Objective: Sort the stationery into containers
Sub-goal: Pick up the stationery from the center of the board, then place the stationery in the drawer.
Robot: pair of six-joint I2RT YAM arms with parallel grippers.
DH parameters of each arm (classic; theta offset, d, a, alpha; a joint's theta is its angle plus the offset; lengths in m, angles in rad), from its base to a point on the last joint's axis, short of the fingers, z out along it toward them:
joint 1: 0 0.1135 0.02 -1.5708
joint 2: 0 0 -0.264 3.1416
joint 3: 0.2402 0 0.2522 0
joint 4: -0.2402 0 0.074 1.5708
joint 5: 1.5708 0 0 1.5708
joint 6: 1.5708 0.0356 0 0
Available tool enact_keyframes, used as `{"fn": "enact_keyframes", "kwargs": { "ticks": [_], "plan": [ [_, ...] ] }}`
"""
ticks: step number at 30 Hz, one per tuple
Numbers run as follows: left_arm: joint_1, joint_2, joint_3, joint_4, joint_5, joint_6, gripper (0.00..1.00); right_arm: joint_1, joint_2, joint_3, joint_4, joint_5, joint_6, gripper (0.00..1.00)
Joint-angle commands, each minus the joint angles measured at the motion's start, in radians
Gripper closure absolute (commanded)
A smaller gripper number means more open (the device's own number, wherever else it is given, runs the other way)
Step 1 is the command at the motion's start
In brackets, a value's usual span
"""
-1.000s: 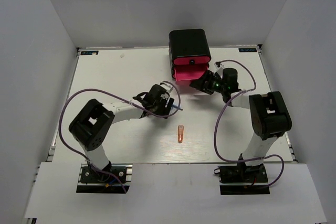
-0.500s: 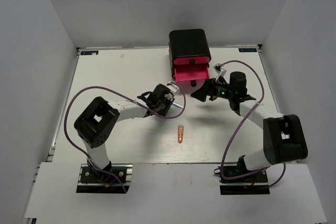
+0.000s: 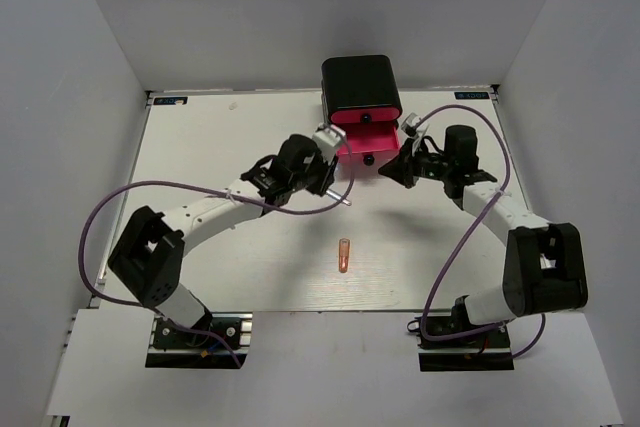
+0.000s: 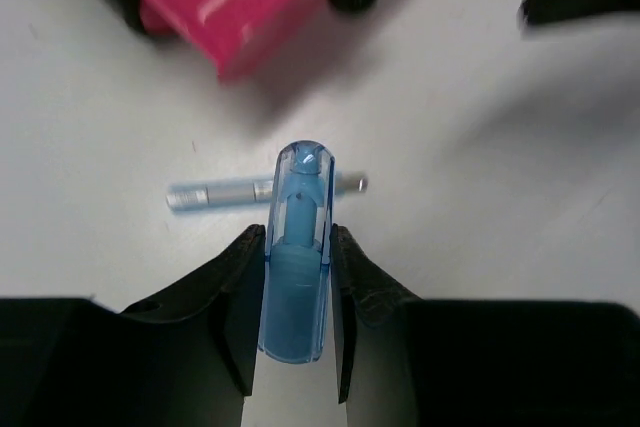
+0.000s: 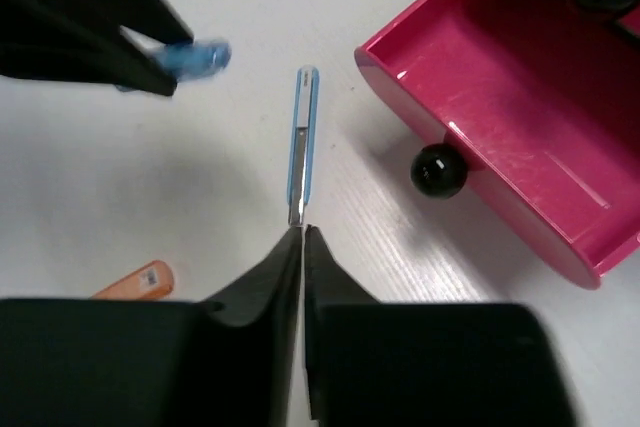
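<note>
Left arm has reached farther out over the last second, carrying its gripper (image 4: 297,234) from mid-table up close to the drawers. Right arm's elbow has swung out to the right. The orange marker (image 3: 345,254) has not shifted.

Left gripper: fingers pressed on both sides of a short translucent blue marker (image 4: 297,277), which is clamped lengthwise, rounded cap pointing out past the tips. It hangs above the table (image 3: 220,147), just near-left of the open drawer.

Right gripper (image 5: 301,237): fingers drawn together, only a hairline slit between them, nothing in it. It sits just right of the open drawer's front.

Thin pen (image 5: 303,132), pale blue and silver: flat on the table, near side of the drawer front, between the two grippers. In the right wrist view its near end lines up with the fingertips, but the other two views show it lying free, apart from both tools.

Container: black rounded box (image 3: 360,82) at the far edge, centre. One pink drawer (image 5: 500,97) is pulled out toward the near side, its black knob (image 5: 438,170) on the front. Above it is a shut pink front with its own knob.

Orange marker: alone on the table, well toward the near side of the drawers, roughly centred, lying near-to-far.
</note>
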Motion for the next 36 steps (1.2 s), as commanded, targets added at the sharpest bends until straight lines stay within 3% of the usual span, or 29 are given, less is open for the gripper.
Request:
{"fn": "enact_keyframes", "kwargs": {
  "ticks": [1, 11, 13, 14, 17, 21, 24, 25, 26, 28, 29, 30, 31, 32, 34, 36],
  "plan": [
    [0.007, 0.008, 0.143, 0.107, 0.005, 0.032, 0.77, -0.014, -0.043, -0.028, 0.035, -0.066, -0.048, 1.00],
    [0.017, 0.343, 0.486, 0.171, 0.071, 0.240, 0.81, -0.072, -0.108, -0.051, -0.018, -0.090, -0.075, 1.00],
    [0.017, 0.402, 0.546, 0.171, 0.071, 0.240, 0.78, -0.084, -0.123, -0.061, -0.021, -0.096, -0.075, 0.97],
    [0.017, 0.418, 0.572, 0.171, 0.071, 0.250, 0.78, -0.084, -0.125, -0.068, -0.029, -0.101, -0.080, 0.91],
    [0.017, 0.462, 0.591, 0.205, 0.040, 0.250, 0.70, -0.097, -0.137, -0.073, -0.070, -0.125, -0.120, 0.80],
    [0.017, 0.488, 0.612, 0.216, 0.009, 0.259, 0.62, -0.103, -0.146, -0.076, -0.127, -0.167, -0.195, 0.75],
    [0.017, 0.489, 0.612, 0.216, 0.009, 0.260, 0.48, -0.100, -0.140, -0.065, -0.219, -0.197, -0.316, 0.67],
    [0.017, 0.489, 0.612, 0.216, 0.009, 0.260, 0.37, -0.100, -0.137, -0.065, -0.231, -0.225, -0.339, 0.65],
    [0.017, 0.473, 0.602, 0.216, 0.009, 0.260, 0.32, -0.095, -0.131, -0.062, -0.248, -0.239, -0.395, 0.62],
    [0.017, 0.452, 0.588, 0.226, 0.009, 0.260, 0.23, -0.091, -0.123, -0.032, -0.383, -0.310, -0.553, 0.45],
    [0.017, 0.429, 0.574, 0.236, 0.009, 0.260, 0.20, -0.091, -0.100, 0.008, -0.547, -0.331, -0.789, 0.30],
    [0.017, 0.417, 0.574, 0.236, 0.009, 0.260, 0.20, -0.086, -0.091, 0.008, -0.625, -0.369, -0.893, 0.30],
    [0.007, 0.404, 0.574, 0.236, 0.009, 0.260, 0.20, -0.078, -0.070, 0.040, -0.708, -0.383, -1.005, 0.23],
    [0.007, 0.374, 0.574, 0.236, 0.009, 0.260, 0.20, -0.069, -0.037, 0.079, -0.862, -0.382, -1.327, 0.21],
    [-0.002, 0.331, 0.542, 0.236, -0.001, 0.232, 0.20, -0.046, 0.026, 0.151, -1.096, -0.366, -1.544, 0.19],
    [-0.002, 0.276, 0.504, 0.236, -0.030, 0.157, 0.22, -0.008, 0.119, 0.182, -1.296, -0.314, -1.905, 0.19]
  ]
}}
